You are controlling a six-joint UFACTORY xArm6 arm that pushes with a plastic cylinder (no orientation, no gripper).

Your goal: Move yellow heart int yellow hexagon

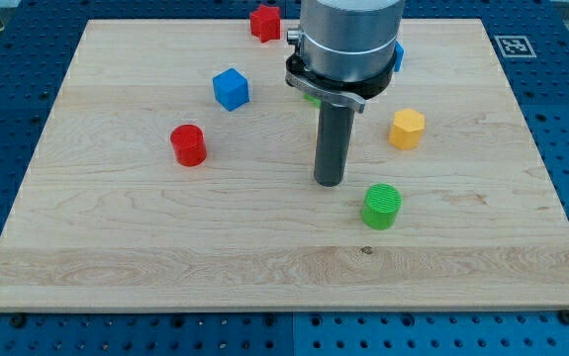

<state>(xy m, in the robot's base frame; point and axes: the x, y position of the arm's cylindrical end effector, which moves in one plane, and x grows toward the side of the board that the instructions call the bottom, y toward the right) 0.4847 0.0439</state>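
The tool, a straight dark rod with no jaws to open or close and so gripping nothing, stood upright on the pale wooden bench (pixel 116 247), with my tip (pixel 330 184) on bare wood and touching no block. The yellow plastic hexagon block (pixel 407 129) lay to the view's right of my tip and somewhat toward the view's top, clearly apart from it. The yellow heart could not be seen; it was possibly hidden behind the grey arm body (pixel 348 40), where a sliver of green (pixel 310 97) and the edge of a blue block (pixel 398 54) showed. That was the main hazard: a push begun without sight of the heart could catch those hidden neighbours instead and drag them toward the hexagon. The green ribbed plastic cylinder (pixel 382 206) sat near my tip, to the view's right and slightly toward the bottom, so a careless swing that way would likely knock it. A heart pushed off-centre by a round rod would probably slip aside, and too hard a push could shove the hexagon away.
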